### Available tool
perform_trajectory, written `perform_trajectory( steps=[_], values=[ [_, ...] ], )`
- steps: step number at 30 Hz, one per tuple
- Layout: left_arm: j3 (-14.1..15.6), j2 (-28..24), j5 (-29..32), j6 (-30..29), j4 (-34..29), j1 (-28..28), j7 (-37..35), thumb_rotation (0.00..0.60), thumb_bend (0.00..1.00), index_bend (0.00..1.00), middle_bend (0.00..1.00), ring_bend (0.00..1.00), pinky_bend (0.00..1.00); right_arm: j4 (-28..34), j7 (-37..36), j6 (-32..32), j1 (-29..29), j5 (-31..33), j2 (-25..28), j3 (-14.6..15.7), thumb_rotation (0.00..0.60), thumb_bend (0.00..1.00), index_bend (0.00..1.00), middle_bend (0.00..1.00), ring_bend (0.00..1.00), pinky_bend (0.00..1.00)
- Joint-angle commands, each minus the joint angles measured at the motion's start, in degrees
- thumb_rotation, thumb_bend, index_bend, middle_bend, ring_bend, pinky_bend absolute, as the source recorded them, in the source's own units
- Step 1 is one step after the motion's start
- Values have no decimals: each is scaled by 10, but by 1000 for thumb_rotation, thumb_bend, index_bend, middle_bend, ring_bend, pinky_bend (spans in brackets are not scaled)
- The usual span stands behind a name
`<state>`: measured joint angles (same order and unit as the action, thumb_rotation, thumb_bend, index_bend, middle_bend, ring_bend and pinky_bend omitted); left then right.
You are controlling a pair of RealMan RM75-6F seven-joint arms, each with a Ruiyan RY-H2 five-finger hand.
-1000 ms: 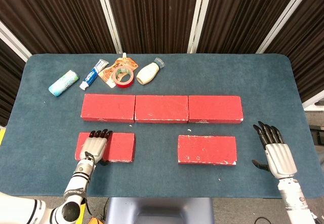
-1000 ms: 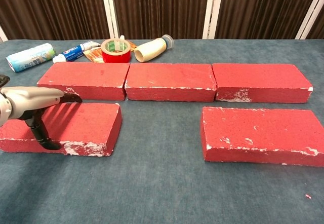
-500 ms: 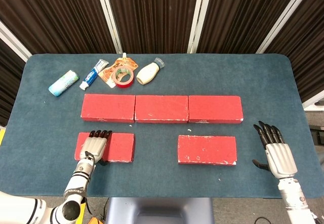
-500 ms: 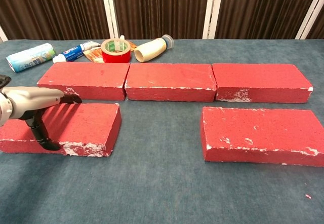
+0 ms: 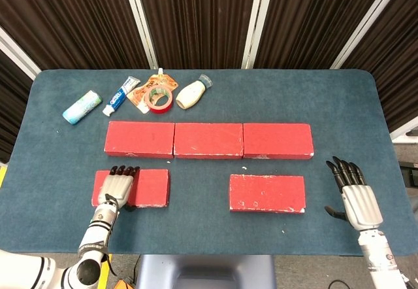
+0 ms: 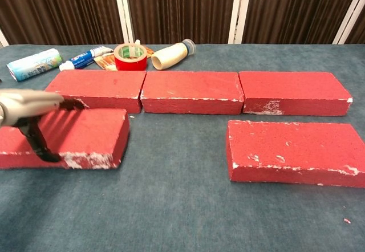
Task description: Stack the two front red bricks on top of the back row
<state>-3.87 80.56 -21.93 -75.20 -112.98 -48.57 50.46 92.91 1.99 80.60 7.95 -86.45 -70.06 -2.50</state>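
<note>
Now the front left brick [image 5: 130,188] sits a little further left and a touch higher in the head view than it did half a second ago; in the chest view its right end has also pulled leftward and its front face shows more. We read this as the lift beginning, or at least the brick being dragged. The left robot hand [image 5: 119,187] lies over the brick's left part, fingers over the far edge and the thumb hooked down the near face (chest view shows this best), so we log it as clamped on the brick. Whether the brick has left the table [image 5: 196,230] we cannot tell.

The front right brick [image 5: 267,193] has not moved; it lies flat on the table, apart from the back row [image 5: 208,140]. The back row itself stays as three bricks end to end, nothing on top yet. The right robot hand [image 5: 353,195] rests near the table's right edge, well apart from any brick, fingers spread and holding nothing, unchanged.

Beyond the back row: a roll of red tape [image 5: 159,99], a toothpaste tube [image 5: 121,95], a small cream bottle [image 5: 192,93] and a pale cylinder [image 5: 82,107].

Judgement: first of two stacks barely started; the grip looks off-centre, so the brick may tilt when raised.
</note>
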Motion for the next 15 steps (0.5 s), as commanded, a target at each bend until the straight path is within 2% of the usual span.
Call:
perform_trajectory(
  steps=[1, 8, 15],
  values=[
    [-7, -38, -17, -38, -49, 1, 13, 600, 245, 0, 173, 0, 10, 0, -1, 0, 0, 1, 1, 0, 600, 0, 49, 107, 0, 0],
    [-24, -93, -45, -92, -130, -6, 43, 600, 243, 0, 168, 0, 10, 1, -3, 0, 0, -1, 2, 0, 600, 0, 49, 107, 0, 0],
    [-78, -73, 29, -56, -101, -59, 77, 600, 246, 0, 168, 0, 11, 1, -7, -1, 0, 0, 4, 0, 600, 0, 49, 107, 0, 0]
  ],
)
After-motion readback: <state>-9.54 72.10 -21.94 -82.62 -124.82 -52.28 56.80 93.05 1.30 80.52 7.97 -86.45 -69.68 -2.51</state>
